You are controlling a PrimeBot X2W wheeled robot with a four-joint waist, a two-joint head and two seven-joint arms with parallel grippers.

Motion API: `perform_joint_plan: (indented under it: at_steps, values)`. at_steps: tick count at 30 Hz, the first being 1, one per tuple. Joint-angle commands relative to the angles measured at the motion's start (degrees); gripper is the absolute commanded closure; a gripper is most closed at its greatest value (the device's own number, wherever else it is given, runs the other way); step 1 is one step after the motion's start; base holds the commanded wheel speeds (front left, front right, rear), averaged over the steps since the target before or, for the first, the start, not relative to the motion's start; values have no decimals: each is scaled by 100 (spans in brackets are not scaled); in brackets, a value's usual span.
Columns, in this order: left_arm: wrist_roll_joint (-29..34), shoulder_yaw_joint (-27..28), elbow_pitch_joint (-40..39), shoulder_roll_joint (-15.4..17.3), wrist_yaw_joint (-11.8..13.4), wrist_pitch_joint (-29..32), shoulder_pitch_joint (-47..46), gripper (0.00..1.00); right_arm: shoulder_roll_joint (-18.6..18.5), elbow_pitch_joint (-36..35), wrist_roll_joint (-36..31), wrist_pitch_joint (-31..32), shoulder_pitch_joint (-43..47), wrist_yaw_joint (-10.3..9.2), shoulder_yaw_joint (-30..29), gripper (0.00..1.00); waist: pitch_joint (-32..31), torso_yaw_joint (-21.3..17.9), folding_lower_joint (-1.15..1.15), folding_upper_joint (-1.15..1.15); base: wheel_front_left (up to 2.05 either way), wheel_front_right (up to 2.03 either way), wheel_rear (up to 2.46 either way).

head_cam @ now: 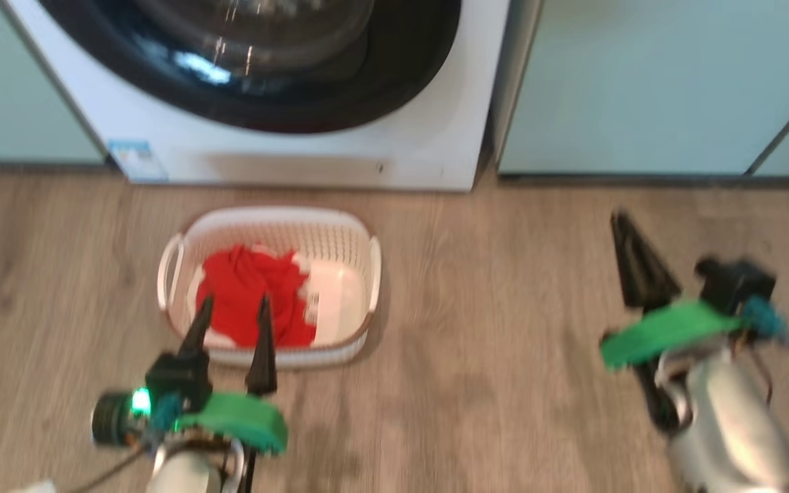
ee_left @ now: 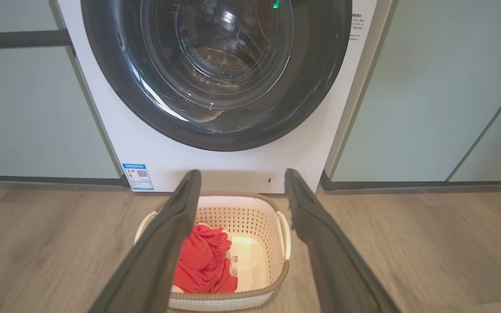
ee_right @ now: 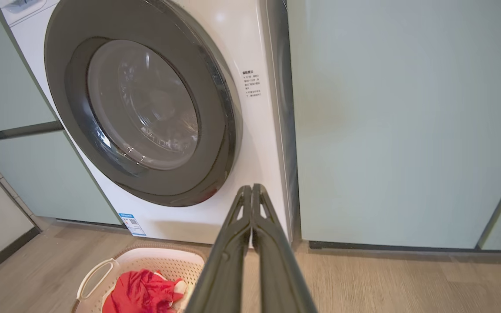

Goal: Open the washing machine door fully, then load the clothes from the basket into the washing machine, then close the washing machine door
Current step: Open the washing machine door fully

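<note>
The washing machine door [head_cam: 264,103] was closed, both grippers empty.
Head view: the basket [head_cam: 375,263] holding the clothes [head_cam: 251,281] sat left of centre below the door; the left gripper [head_cam: 236,300], spread wide, overlapped it; the right gripper [head_cam: 622,226], pinched together, stood far right. Left wrist view: basket lower centre between the fingers. Right wrist view: basket lower left of the closed fingers.
</note>
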Motion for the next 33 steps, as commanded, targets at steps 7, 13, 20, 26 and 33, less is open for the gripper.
perform_joint_plan:
  at_steps: [7, 13, 20, 26, 33]
  values:
    - [71, -93, -386, 37, 2, -72, -1070, 0, -470, 69, 976, 28, -1816, -1, 88, 100, 1293, 529, 0, 0, 0, 0, 0]
    - [-28, -285, -492, 37, 87, -72, -1532, 0, -797, 133, 2087, 603, -2979, -1, 10, 100, 1876, 756, 0, 0, 0, 0, 0]
    - [-150, -485, -604, 37, 211, -72, -1864, 0, -1103, 462, 3265, 1557, -4505, -1, -131, 100, 2441, 991, 0, 0, 0, 0, 0]
    - [-173, -655, -630, 37, 240, -72, -1951, 0, -1189, 1081, 3767, 2125, -5599, -1, -247, 100, 2708, 1163, 0, 0, 0, 0, 0]
    - [-179, -826, -650, 37, 316, -72, -2083, 0, -1104, 1875, 4147, 2619, -6646, -1, -323, 100, 2894, 1324, 0, 0, 0, 0, 0]
